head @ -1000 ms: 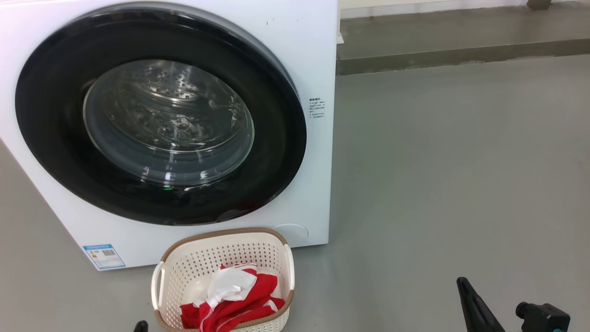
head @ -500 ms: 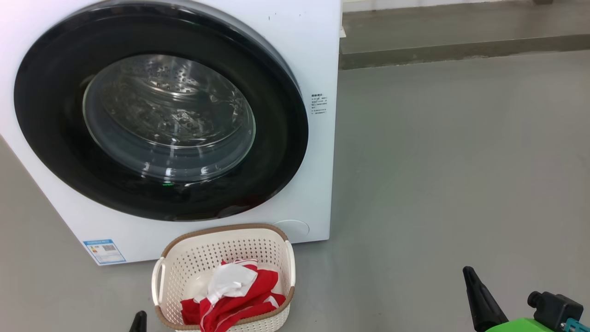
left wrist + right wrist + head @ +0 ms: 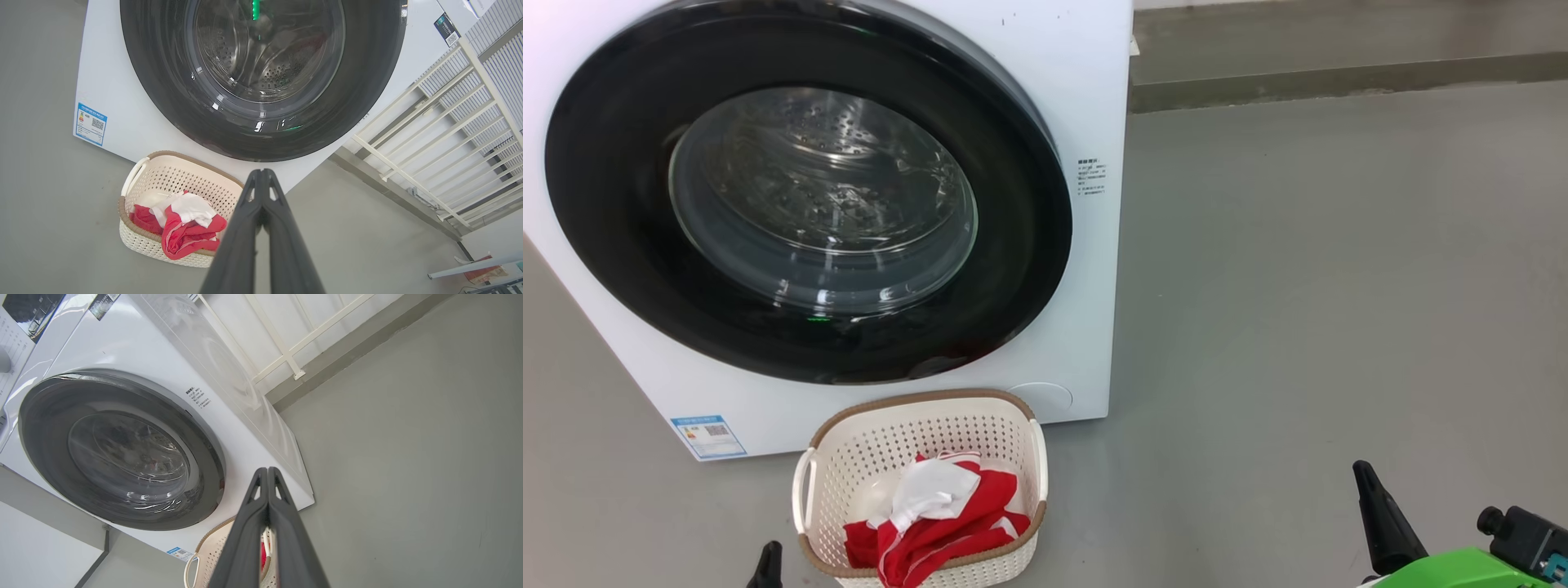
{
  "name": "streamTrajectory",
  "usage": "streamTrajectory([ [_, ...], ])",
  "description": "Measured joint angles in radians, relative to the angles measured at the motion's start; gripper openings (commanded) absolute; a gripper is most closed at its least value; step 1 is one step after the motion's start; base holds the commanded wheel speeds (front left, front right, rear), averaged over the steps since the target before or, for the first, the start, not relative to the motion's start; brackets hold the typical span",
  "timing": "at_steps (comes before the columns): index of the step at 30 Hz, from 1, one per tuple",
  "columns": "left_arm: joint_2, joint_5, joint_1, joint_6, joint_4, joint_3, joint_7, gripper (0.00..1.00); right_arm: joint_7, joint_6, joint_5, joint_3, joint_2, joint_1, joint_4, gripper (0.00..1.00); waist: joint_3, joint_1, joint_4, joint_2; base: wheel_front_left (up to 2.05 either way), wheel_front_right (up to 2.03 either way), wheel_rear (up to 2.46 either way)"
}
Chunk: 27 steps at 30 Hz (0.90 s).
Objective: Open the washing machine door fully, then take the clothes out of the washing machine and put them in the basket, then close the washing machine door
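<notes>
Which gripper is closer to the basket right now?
The left gripper: its dark tip shows just beside the basket, at its left side. The right gripper is far off to the right, over the floor.

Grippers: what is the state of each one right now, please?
Left gripper: closed, holding nothing.
Right gripper: closed, holding nothing.

I see the washing machine door (image 3: 613, 196) shut against the white washing machine (image 3: 1086, 90). Just in front, on the grey floor (image 3: 1298, 286), stands the basket (image 3: 915, 429), the red and white clothes (image 3: 947, 527) heaped inside. My right gripper (image 3: 1380, 518) pokes in at lower right.
</notes>
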Motion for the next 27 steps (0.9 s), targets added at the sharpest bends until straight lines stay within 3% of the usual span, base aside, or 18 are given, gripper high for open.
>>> streamTrajectory([
  [27,-0.005,-0.310,-0.072,0.000,0.026,0.005,0.079,0.00,0.081,0.000,0.290,-0.036,-0.001,-0.048,-0.001,0.00,0.028,0.0000,0.010,0.0000,0.00,0.00,0.00],
])
